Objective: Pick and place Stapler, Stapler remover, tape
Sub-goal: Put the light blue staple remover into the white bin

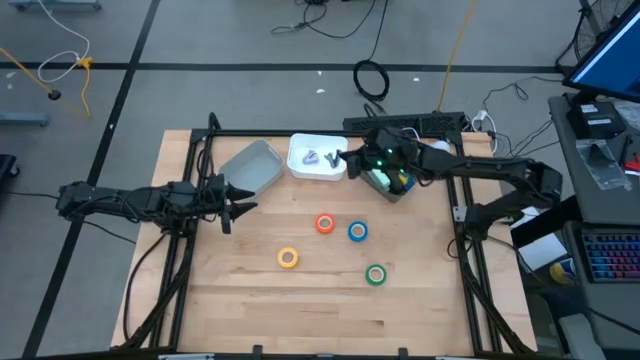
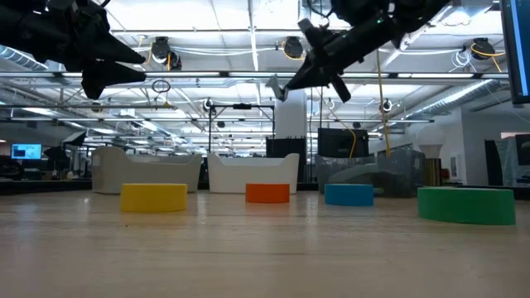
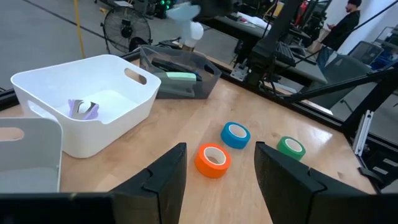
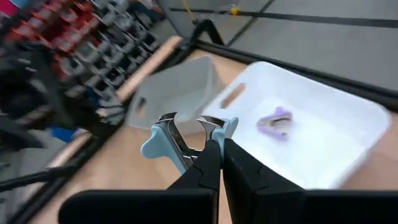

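Note:
My right gripper [image 4: 216, 163] is shut on a pale-blue staple remover [image 4: 186, 138] and hangs in the air over the white bin's [image 1: 300, 168] right edge, seen in the high view [image 1: 340, 158] and the low view [image 2: 286, 83]. A purple staple remover [image 4: 277, 121] lies on that bin's floor. A green stapler [image 3: 177, 76] lies in the dark bin [image 3: 208, 78]. Red-orange [image 1: 325, 223], blue [image 1: 358, 232], yellow [image 1: 288, 258] and green [image 1: 376, 274] tape rolls lie flat on the table. My left gripper [image 1: 235, 205] is open, raised left of the rolls, touching nothing. My right gripper pinches the pale-blue staple remover between its two fingers [image 4: 205, 171] at the rear end [image 4: 200, 149], where its two halves meet. The metal claws [image 4: 171, 124] and blue wings point away from the fingers. It is lifted clear, above the white bin.
An empty grey bin [image 1: 252, 167] stands left of the white bin, near my left gripper. The dark bin [image 1: 390, 182] sits under my right arm at the far right. A black frame [image 1: 190, 170] runs along the table's edges. Bare wood lies toward the near edge [image 1: 320, 310].

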Motion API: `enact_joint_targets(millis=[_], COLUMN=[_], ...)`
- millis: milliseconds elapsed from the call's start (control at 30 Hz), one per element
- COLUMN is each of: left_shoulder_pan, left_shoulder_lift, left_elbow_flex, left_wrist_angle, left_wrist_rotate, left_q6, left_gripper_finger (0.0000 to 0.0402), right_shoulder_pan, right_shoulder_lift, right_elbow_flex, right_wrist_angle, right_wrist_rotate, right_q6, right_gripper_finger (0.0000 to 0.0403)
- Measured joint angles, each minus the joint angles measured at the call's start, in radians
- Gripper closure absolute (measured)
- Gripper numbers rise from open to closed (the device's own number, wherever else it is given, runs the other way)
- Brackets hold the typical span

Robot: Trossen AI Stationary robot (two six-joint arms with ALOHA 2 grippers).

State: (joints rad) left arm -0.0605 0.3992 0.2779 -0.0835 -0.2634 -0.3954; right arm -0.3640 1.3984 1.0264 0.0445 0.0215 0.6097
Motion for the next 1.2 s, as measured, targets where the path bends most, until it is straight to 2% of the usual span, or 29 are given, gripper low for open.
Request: enact_joint_targets(millis=[433, 800, 1200], left_shoulder_pan=[0.000, 0.000, 0.000], left_shoulder_lift=[0.000, 0.000, 0.000], left_elbow_flex=[0.000, 0.000, 0.000], left_wrist_angle=[-0.004, -0.004, -0.003], left_wrist_rotate=[0.000, 0.000, 0.001], left_q6=[0.004, 0.012, 0.008], left_gripper_finger=[0.0215, 0.0215, 0.0215], right_shoulder_pan=[-0.110, -0.159, -0.166], right_shoulder_lift=[0.204, 0.359, 0.524], right_elbow_flex=[0.131, 0.251, 0.474], right_wrist_angle=[-0.023, -0.039, -0.315], right_wrist_rotate=[-0.029, -0.134, -0.155], right_q6=[-0.155, -0.216, -0.381], right_gripper_finger=[0.0403, 0.0403, 0.0403])
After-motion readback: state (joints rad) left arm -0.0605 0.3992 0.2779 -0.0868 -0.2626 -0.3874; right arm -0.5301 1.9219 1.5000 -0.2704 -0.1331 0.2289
